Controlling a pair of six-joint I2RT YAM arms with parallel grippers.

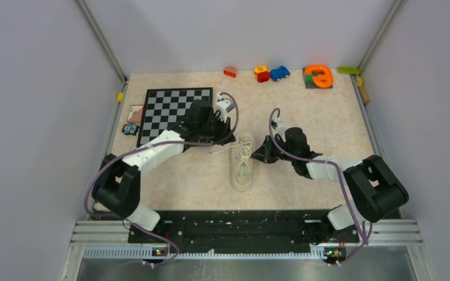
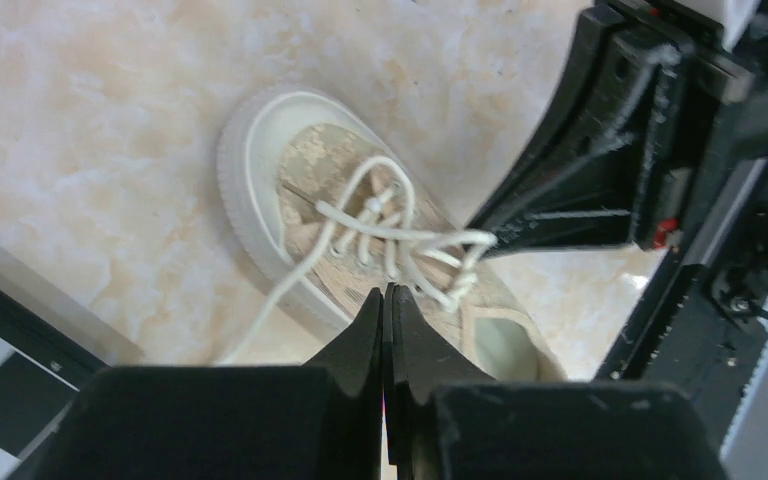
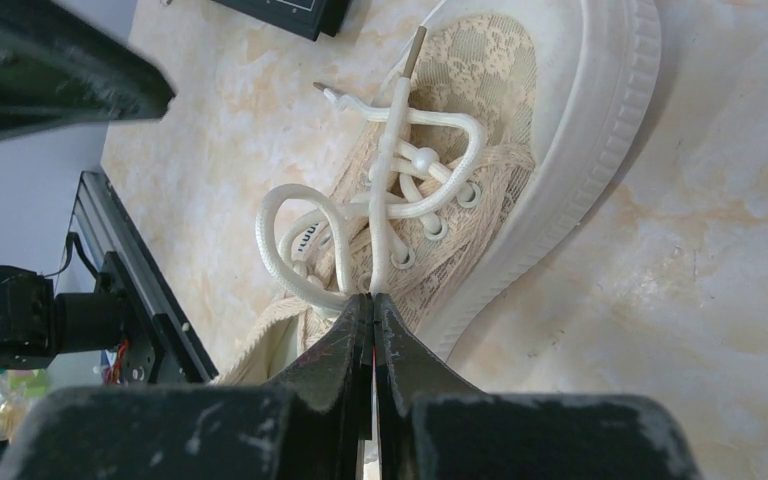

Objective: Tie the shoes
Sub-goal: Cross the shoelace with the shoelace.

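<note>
Chessboard (image 1: 176, 114) noted at far left of table (image 1: 328, 129). Left gripper (image 2: 388, 300) is seen fully closed over the shoe (image 1: 243, 167); whether a strand is pinched cannot be told. Shoe is laid mid-table, between both arms. Right gripper (image 3: 370, 300) is clamped on the white laces (image 3: 400, 190).

The sneaker (image 1: 243, 165) lies mid-table between the left gripper (image 2: 388, 293) and the right gripper (image 3: 371, 298). A chessboard (image 1: 173, 108) sits behind, to the left; toys (image 1: 279, 73) line the far edge
</note>
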